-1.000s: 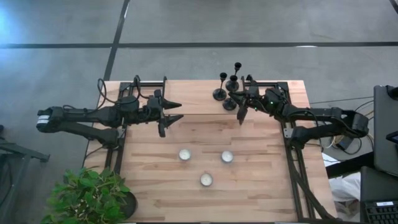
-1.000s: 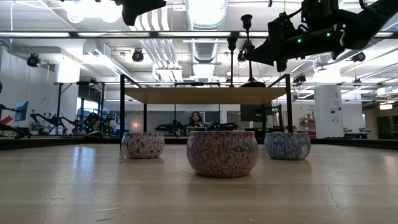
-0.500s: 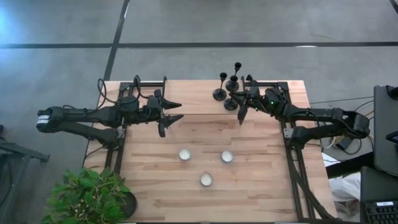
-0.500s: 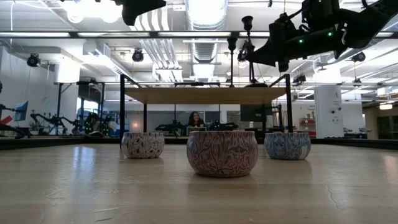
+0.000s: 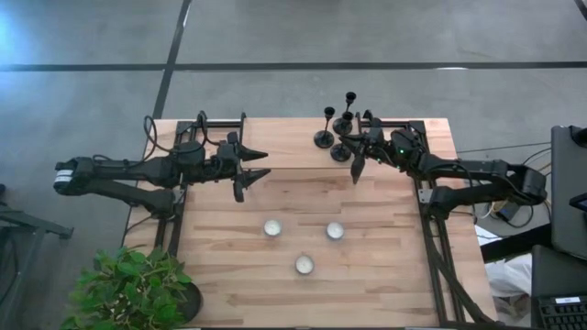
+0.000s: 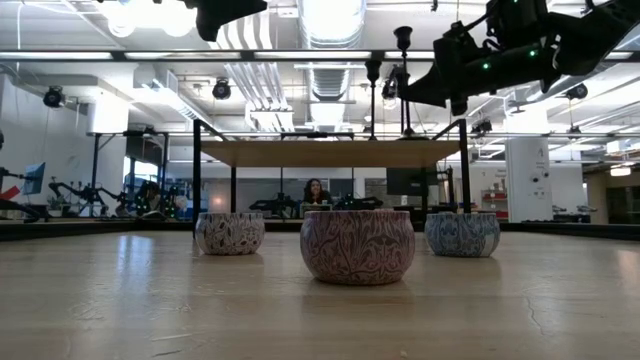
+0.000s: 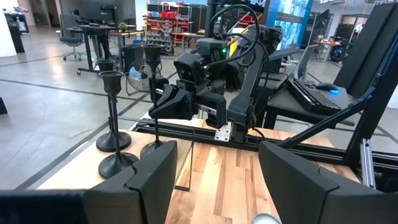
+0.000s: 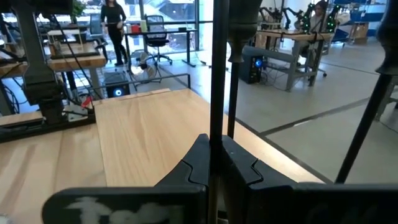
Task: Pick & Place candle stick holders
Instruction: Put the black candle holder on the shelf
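Note:
Three black candlestick holders stand close together on the raised wooden shelf [image 5: 284, 137] at the table's far right. One stands on its round base [image 5: 324, 138], one behind it [image 5: 343, 120], and the third [image 5: 339, 152] is nearest my right gripper. My right gripper [image 5: 352, 149] is shut on this third holder's stem. My left gripper [image 5: 261, 162] is open and empty, level over the shelf's left half, pointing at the holders. All three holders show in the left wrist view: [image 7: 112, 118], [image 7: 106, 68] and the held one [image 7: 153, 93]. My right gripper pinches the thin upright stem [image 8: 214, 93] of the holder between its two fingers, about halfway up. The fingers come in level from the table's right side and lie across the stem. The holder stays upright; whether its base [image 7: 154, 149] is clear of the shelf I cannot tell.
Three small patterned candle tins sit mid-table [image 5: 272, 227], [image 5: 335, 231], [image 5: 304, 265]. A potted plant [image 5: 133, 289] stands at the near left corner. Black frame rails [image 5: 431, 229] run along the table's sides.
My right gripper has shifted a little toward the table's right edge and slightly down, with the held holder moving along upright. The other two holders have stayed where they were.

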Available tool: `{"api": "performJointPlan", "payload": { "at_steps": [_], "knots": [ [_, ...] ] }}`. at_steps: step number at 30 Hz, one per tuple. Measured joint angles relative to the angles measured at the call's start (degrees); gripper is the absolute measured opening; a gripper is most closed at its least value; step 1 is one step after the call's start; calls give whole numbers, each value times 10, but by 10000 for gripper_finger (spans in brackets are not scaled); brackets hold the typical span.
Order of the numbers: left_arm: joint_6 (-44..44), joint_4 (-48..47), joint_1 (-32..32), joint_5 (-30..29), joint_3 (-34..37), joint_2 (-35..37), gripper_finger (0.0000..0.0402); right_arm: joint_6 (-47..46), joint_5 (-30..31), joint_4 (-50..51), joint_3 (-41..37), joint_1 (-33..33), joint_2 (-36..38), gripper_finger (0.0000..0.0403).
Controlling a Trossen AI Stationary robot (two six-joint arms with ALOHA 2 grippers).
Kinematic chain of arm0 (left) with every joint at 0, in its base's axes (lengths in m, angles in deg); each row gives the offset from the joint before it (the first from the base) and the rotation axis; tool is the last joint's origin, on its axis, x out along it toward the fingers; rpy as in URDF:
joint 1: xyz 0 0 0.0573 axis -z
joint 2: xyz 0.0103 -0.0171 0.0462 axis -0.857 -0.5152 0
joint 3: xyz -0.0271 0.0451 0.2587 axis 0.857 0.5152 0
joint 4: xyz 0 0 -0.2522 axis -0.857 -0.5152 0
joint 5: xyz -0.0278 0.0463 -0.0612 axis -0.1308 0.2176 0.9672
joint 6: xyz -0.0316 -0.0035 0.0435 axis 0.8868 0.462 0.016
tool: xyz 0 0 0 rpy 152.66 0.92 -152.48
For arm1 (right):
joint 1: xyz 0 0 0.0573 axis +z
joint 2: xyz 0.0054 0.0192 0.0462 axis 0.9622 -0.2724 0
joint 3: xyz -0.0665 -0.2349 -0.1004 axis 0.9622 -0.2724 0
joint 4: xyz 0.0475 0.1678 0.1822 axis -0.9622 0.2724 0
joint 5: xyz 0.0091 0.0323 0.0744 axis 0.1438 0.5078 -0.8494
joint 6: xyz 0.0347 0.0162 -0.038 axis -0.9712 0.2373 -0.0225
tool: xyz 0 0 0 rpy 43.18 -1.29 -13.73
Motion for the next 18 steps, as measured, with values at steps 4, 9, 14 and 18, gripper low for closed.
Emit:
{"api": "performJointPlan", "payload": {
  "at_steps": [4,9,14,18],
  "knots": [
    [1,0,0,0,0,0,234,2,0,17,-1,0,14,13],
    [1,0,0,0,0,0,234,7,1,26,-2,-1,29,32],
    [1,0,0,0,0,0,234,-10,0,61,-2,-1,31,53],
    [1,0,0,0,0,0,234,-13,0,65,-2,0,31,68]
  ]
}}
